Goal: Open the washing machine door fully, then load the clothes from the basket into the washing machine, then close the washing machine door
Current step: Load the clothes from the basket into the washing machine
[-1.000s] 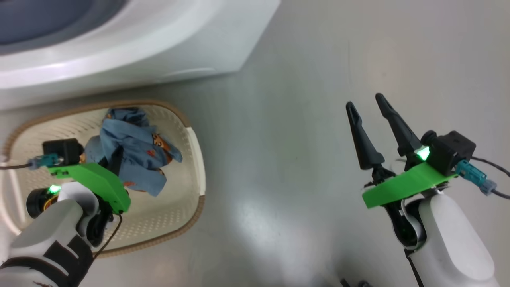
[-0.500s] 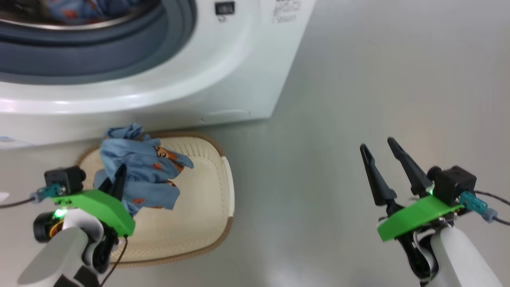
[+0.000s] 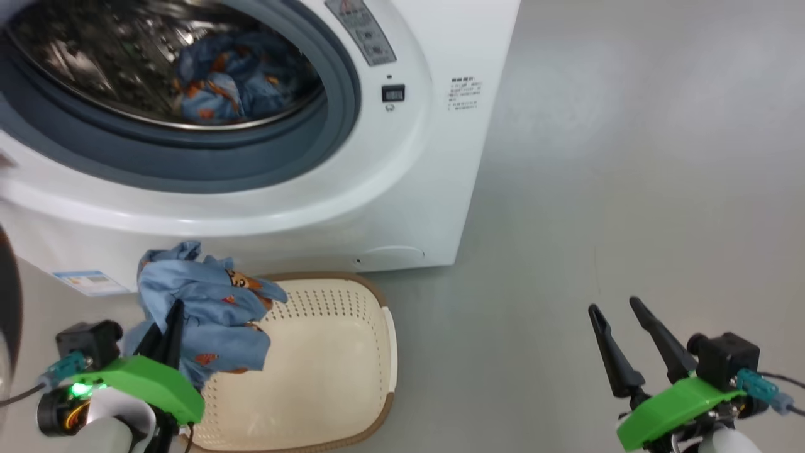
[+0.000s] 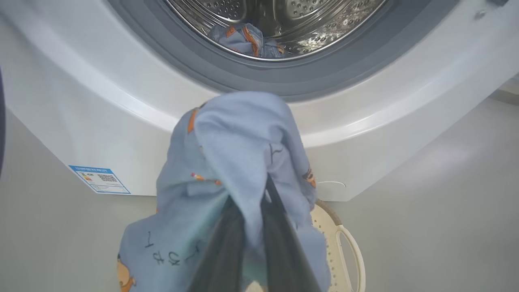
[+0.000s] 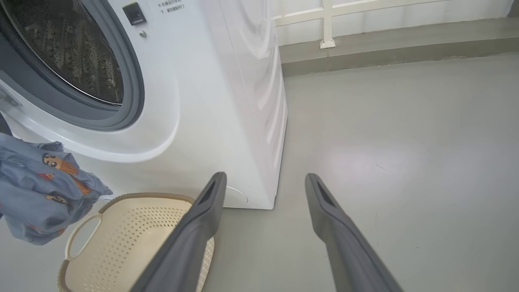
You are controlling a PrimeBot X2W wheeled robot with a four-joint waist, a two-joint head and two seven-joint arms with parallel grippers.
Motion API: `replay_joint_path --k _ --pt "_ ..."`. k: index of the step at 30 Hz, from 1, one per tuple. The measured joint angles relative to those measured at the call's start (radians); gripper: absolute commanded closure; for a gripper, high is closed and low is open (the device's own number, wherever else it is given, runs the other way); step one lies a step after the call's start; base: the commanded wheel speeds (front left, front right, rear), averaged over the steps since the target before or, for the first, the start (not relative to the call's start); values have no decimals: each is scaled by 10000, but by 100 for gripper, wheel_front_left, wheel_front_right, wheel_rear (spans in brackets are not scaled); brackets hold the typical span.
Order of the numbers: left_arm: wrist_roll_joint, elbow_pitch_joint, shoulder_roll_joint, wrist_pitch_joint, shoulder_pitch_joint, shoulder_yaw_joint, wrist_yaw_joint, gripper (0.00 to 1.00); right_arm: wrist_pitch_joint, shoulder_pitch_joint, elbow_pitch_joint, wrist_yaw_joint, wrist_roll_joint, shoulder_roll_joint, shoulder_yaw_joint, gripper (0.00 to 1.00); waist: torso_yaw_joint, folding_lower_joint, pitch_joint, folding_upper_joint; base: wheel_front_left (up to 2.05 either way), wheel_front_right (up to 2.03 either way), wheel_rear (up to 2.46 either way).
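My left gripper (image 3: pixel 173 314) is shut on a light blue bear-print garment (image 3: pixel 201 308), held above the left end of the cream basket (image 3: pixel 352 402). That garment (image 4: pixel 235 162) drapes over my dark fingers (image 4: pixel 227 239), just below the washing machine's (image 3: pixel 390 189) open mouth. More blue clothes (image 3: pixel 233 82) lie inside the steel drum (image 4: pixel 324 24). A dark sliver of the door (image 3: pixel 9 302) shows at the far left edge. My right gripper (image 3: pixel 613 308) is open with nothing in it, over bare floor to the right; its fingers (image 5: pixel 194 227) frame the machine's lower corner.
A blue label (image 3: pixel 88 282) sits at the machine's lower left corner. Grey floor (image 3: pixel 629 157) stretches to the right of the machine. A low wall and white railing (image 5: pixel 365 24) run along the far side.
The head camera has tilted up, bringing the open drum into view. My left gripper has lifted the garment out of the basket toward the machine's opening. The right gripper stays open.
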Motion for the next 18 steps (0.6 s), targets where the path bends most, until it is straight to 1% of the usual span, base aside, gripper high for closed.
replay_joint_path --k 9,18 --pt "1285 -1770 -234 -2 1590 1544 0 100 0 923 -36 0 13 -48 -192 0 160 0 -1089 1 0 0 0" --pt "2280 -3475 -587 -2 3346 2732 0 100 0 1538 -167 2 81 -119 -437 0 116 0 -1702 0 0 0 0"
